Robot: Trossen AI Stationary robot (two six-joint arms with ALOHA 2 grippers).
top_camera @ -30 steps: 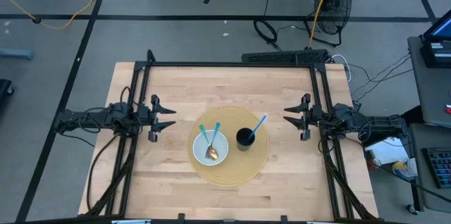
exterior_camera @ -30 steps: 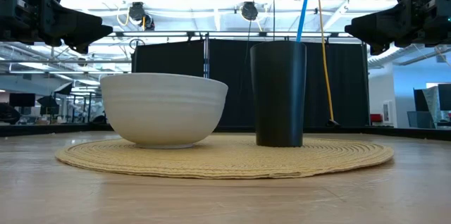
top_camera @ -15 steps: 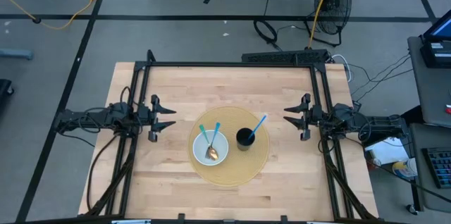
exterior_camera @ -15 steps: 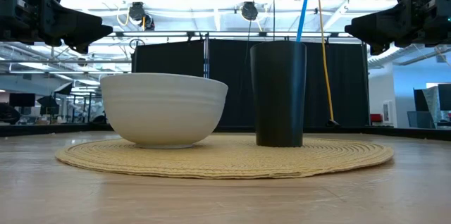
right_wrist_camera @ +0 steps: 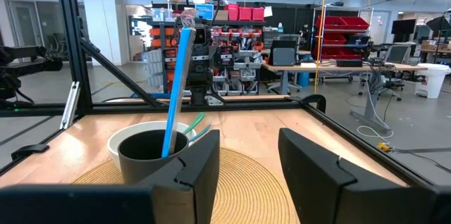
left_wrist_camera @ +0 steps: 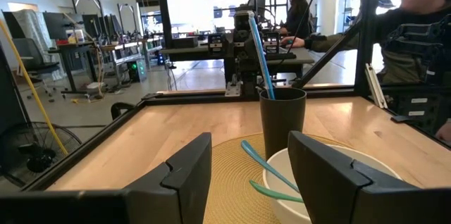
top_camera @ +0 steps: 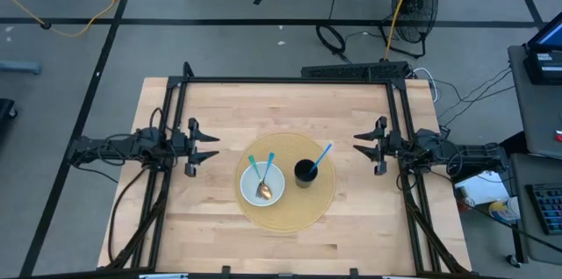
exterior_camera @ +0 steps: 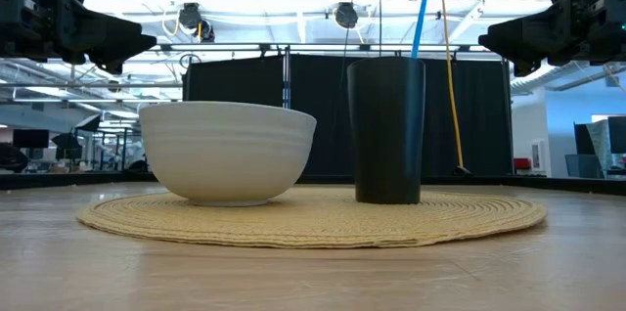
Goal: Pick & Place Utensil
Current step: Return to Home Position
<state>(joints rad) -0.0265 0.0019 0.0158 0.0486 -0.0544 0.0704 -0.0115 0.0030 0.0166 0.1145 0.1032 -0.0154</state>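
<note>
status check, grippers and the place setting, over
Left gripper open, empty, left of brown mat; right gripper open, empty, right of it. Green spoon in white bowl, blue straw in black cup, both on mat. Nothing in the way.

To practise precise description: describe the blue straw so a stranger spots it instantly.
Find the round woven mat on the wooden table. On it, a black cup stands beside a white bowl. The blue straw leans out of the cup, alone there, unlike the utensils lying in the bowl.
</note>
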